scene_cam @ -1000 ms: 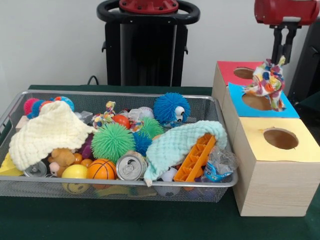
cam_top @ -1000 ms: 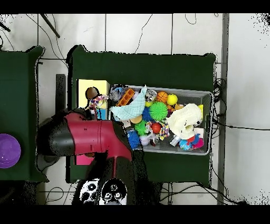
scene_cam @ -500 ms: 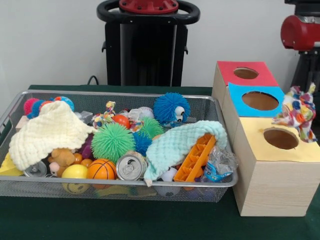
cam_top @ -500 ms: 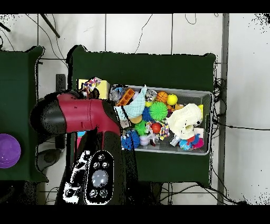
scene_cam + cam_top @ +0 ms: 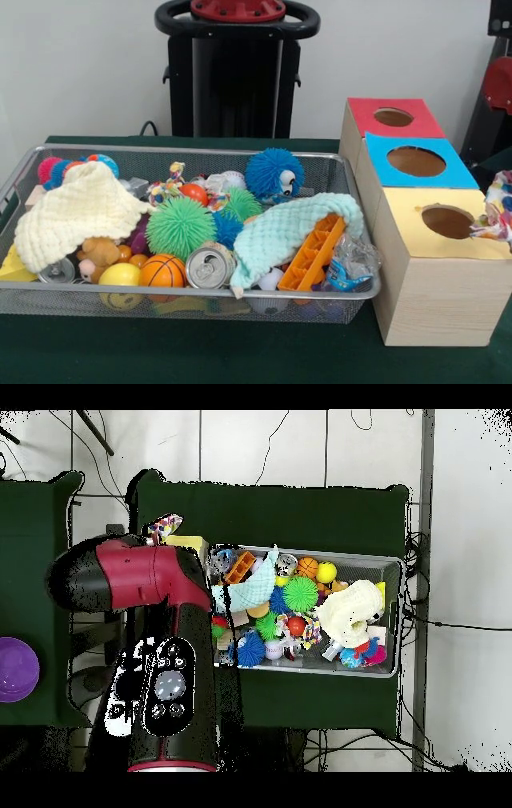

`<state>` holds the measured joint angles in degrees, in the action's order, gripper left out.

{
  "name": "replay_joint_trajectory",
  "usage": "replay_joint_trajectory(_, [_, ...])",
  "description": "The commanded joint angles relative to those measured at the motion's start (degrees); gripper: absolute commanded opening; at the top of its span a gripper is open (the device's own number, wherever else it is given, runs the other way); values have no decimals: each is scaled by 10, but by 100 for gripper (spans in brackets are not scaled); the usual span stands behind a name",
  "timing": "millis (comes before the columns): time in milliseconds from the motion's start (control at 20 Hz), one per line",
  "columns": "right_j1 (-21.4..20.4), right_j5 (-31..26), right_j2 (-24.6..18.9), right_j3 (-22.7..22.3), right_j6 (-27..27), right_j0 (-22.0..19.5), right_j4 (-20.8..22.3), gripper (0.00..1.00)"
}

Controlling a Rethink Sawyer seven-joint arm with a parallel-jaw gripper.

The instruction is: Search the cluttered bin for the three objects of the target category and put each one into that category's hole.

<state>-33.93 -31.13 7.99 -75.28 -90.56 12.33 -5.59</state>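
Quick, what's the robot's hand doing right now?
Gripper: closed. The colourful cloth hangs by the yellow box, probably still carried.

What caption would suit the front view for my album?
Speckled multicoloured cloth hangs beside the yellow-topped wooden box's round hole, next to a silver wire-mesh bin of toys.

bin [image 5: 192,294]: silver wire mesh | box [image 5: 436,300]: pale matt wood | cloth [image 5: 80,210]: knitted, soft
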Motion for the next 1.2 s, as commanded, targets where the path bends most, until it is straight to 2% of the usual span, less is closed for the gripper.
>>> replay_joint_trajectory(50, [4,-77,20,-4,-160,11,-19,0])
replay_joint_trajectory(400, [-15,-127,38,4,-140,17,-12,0])
replay_joint_trajectory(800, [-14,-135,39,9,-142,16,-16,0])
replay_joint_trajectory(1200, [-15,-128,29,-1,-124,-4,-18,0])
